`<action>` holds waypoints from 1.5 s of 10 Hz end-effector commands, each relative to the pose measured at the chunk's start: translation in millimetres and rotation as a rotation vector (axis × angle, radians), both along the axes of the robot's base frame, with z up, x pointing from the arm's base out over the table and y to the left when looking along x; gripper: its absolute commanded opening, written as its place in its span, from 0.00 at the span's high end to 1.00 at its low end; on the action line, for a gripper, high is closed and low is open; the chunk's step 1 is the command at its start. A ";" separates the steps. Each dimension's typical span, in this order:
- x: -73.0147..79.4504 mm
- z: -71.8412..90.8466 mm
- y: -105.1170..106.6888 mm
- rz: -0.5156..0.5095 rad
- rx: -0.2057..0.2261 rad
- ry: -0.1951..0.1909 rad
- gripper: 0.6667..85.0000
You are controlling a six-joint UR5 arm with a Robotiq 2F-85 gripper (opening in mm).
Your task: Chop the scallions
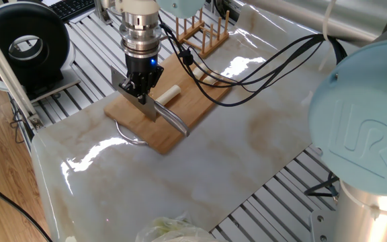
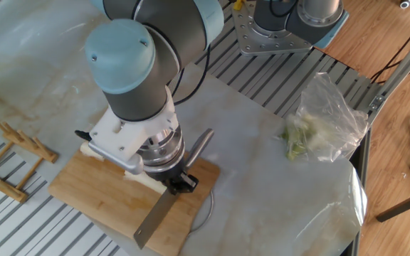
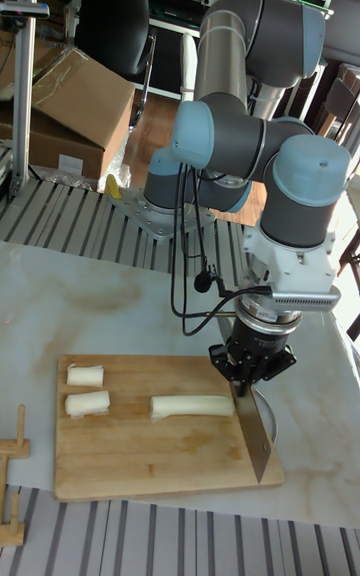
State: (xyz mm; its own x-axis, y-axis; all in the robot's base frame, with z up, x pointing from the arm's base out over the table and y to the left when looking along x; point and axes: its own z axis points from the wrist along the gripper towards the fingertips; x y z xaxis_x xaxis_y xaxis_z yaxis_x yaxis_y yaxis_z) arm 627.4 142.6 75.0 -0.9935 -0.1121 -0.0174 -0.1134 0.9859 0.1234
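Lying cream-white scallions (image 3: 190, 405), two short chunks (image 3: 86, 389)

Matt wooden cutting board (image 3: 150, 446), shiny metal knife (image 3: 255, 431), glossy marbled table (image 1: 247, 134).

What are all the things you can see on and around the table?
scallions: three pieces, cream-white, one long and two short, on the board
cutting board: one, light wood, on the marble sheet
knife: one, grey blade, held over the board's end beyond the long piece
marble sheet: one, pale with tan veins, covering the table
wooden rack: one, light wood, beyond the board
plastic bag of greens: one, clear with pale green leaves, near the table's edge
cardboard box: one, brown, behind the table
arm: one, grey with light blue caps
gripper: one, black, shut on the knife's blade
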 end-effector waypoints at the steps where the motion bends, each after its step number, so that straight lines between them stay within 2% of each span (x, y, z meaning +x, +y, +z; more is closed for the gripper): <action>1: 3.2 -0.7 -3.2 -0.005 -0.004 -0.006 0.99; 5: 5.2 -0.1 -6.7 -0.005 -0.010 -0.006 0.99; 10: 9.3 0.7 -19.3 0.001 -0.049 -0.012 0.99; 15: 11.7 2.4 -25.6 0.000 -0.053 -0.003 0.99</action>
